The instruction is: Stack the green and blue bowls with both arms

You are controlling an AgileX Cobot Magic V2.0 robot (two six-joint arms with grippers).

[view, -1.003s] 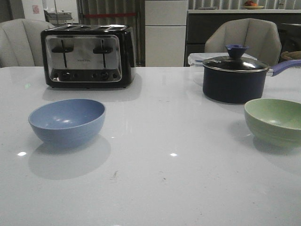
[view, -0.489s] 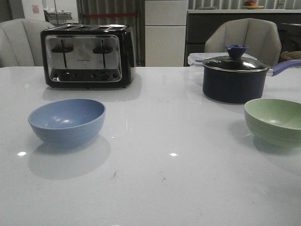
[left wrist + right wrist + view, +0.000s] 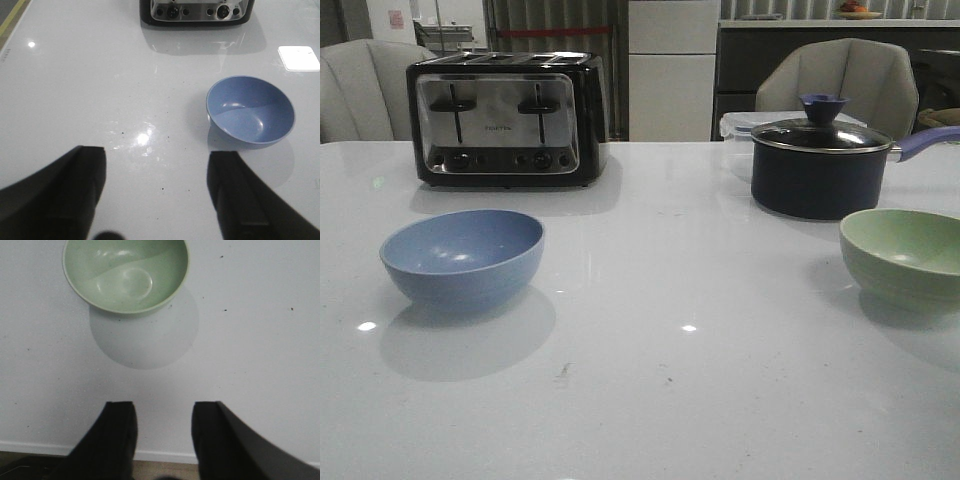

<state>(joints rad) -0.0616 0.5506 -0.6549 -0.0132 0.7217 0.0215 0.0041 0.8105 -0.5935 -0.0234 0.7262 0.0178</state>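
Observation:
The dusty blue bowl sits upright and empty on the white table at the left; it also shows in the left wrist view. The pale green bowl sits upright and empty at the right edge; it also shows in the right wrist view. My left gripper is open and empty above the table, apart from the blue bowl. My right gripper is open and empty over the table's edge, apart from the green bowl. Neither arm shows in the front view.
A black and steel toaster stands at the back left. A dark lidded saucepan with a blue knob stands at the back right, just behind the green bowl. The table edge lies under my right gripper.

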